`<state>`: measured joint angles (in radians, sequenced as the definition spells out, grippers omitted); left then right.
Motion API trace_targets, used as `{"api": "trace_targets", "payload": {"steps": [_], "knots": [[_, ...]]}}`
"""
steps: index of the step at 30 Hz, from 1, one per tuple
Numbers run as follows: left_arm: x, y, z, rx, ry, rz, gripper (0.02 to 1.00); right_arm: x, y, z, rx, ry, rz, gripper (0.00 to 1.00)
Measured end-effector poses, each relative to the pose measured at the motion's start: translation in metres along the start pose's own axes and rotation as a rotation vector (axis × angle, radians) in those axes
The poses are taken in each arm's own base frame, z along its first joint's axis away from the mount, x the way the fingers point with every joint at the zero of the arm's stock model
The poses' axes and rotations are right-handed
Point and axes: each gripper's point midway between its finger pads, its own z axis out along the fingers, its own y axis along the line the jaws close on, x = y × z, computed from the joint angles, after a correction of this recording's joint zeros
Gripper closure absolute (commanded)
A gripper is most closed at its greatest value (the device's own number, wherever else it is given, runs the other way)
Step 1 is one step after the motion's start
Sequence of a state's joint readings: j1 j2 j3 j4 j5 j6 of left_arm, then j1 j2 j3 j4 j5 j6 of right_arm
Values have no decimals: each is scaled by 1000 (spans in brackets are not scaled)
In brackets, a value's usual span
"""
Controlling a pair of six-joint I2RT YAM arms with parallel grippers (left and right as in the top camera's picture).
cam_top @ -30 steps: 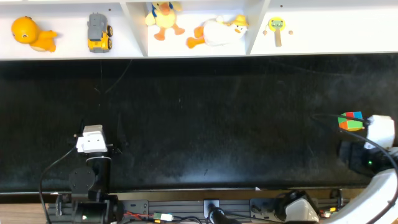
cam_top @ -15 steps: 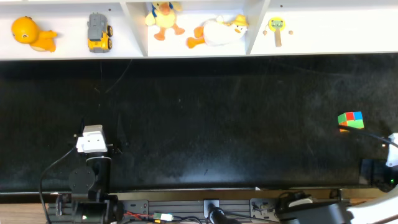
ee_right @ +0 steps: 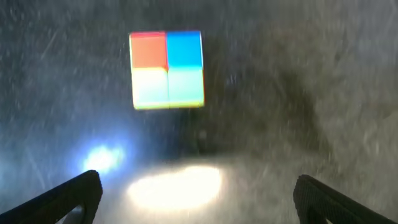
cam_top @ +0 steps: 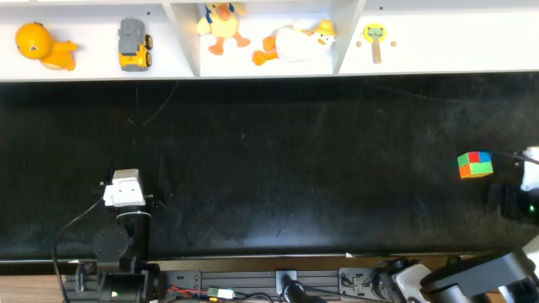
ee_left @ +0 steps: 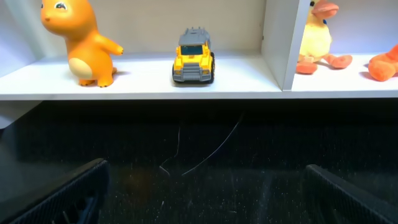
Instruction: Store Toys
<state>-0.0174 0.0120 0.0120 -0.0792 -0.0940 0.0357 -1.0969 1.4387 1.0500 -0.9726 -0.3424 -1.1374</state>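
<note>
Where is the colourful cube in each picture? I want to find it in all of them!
Top view: the colourful cube lies near the right edge, on the black tabletop.
Right wrist view: the colourful cube lies ahead of the right gripper, whose jaws are open.
Left wrist view: this camera faces the shelf with the yellow truck instead.
Shared landmark: the black tabletop, seen in every view.
</note>
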Motion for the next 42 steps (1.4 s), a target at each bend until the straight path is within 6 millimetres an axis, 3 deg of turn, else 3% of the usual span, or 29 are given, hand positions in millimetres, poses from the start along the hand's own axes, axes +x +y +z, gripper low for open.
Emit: {"api": "trace_targets", "payload": {"steps": [3,16,28,42], "knots": [[0,0,0,0,0,0,20,-16,4,11,-16,-17,-19,5],[0,0,0,0,0,0,23,-47,20,53,-102,-47,5,3],[0,0,0,0,0,0,20,-45,29,58,-141,-29,52,1],[0,0,0,0,0,0,20,-47,21,60,-101,-27,38,5]]}}
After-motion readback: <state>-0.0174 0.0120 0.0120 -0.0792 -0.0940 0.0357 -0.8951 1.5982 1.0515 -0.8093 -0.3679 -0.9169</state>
